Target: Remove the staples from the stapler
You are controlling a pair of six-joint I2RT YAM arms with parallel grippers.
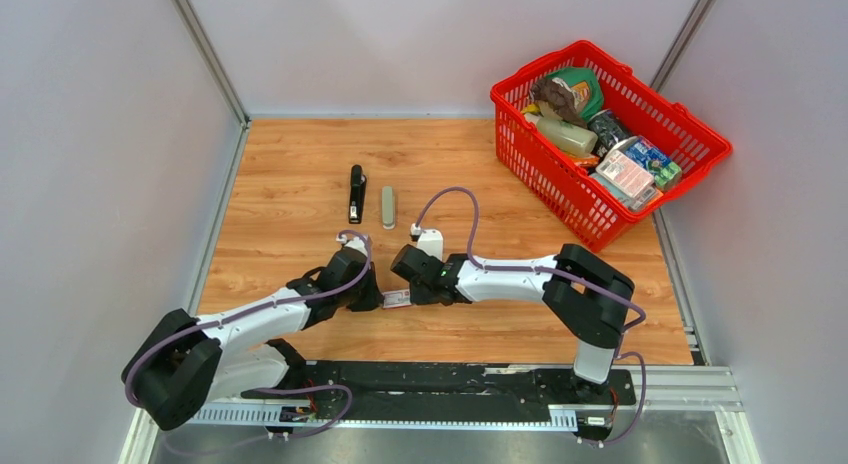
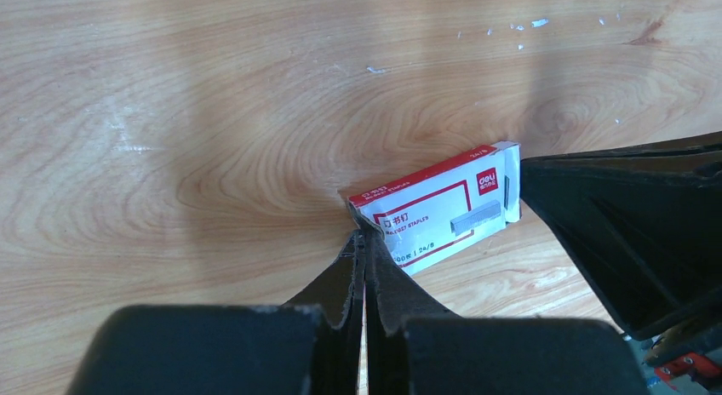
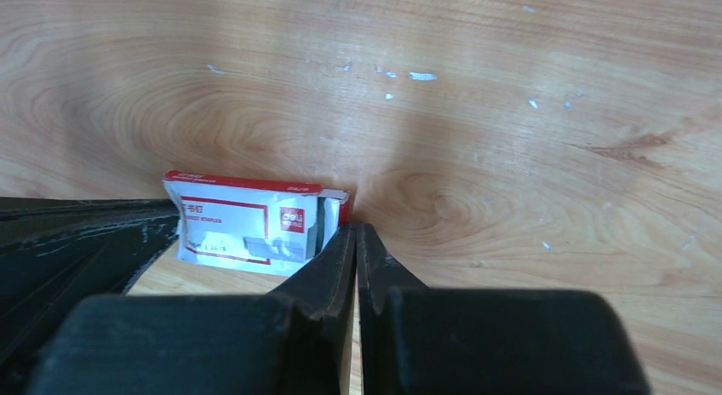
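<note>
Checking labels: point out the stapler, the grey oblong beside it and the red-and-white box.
stapler (image 1: 356,194), top view, its top arm.
grey oblong (image 1: 388,207), top view, its middle.
red-and-white box (image 2: 443,209), left wrist view, printed top face.

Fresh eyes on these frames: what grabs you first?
The red basket crammed with groceries in the far right corner stands out most. Near the front centre, the two grippers meet on a small red-and-white staple box: the left gripper pinches one corner with jaws shut, and the right gripper sits shut at the opposite end. The black stapler lies untouched farther back, beside a grey oblong object.
</note>
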